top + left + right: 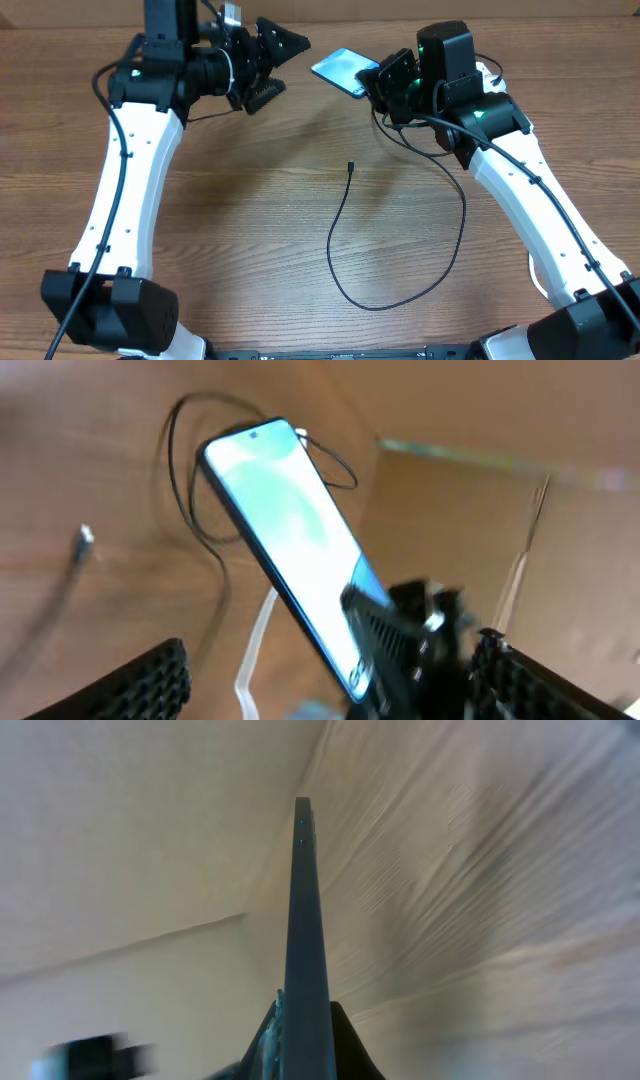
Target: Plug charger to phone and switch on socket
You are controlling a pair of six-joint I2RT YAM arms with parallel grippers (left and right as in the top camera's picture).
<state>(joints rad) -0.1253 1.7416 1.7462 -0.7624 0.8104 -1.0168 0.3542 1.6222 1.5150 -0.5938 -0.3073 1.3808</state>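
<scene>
Treat this moment as preparation for the plug-in step: the phone is lifted and presented, but the charger is not connected and the socket is not switched on. The right gripper (pixel 379 82) is clamped on the phone (pixel 343 70) and holds it tilted above the far side of the table (pixel 250 230), with the lit screen toward the left arm. In the right wrist view the phone appears edge-on as a thin, straight slab pinched at its lower end. The left gripper (pixel 273 58) hangs near the phone, spread and empty, its black ribbed pads (pixel 150 682) well apart. The charger (pixel 331 245) lies slack on the wood grain as a thin black loop. Its tiny connector tip (pixel 351 166) rests near the table centre, apart from both grippers. Your next move probably calls for the left gripper to close on the phone and take it from the right. Expect a thin, hard target. The phone's glass looks smooth and glossy. The socket block is partly visible behind the right arm; a white cord (pixel 254 652) shows below the phone.
</scene>
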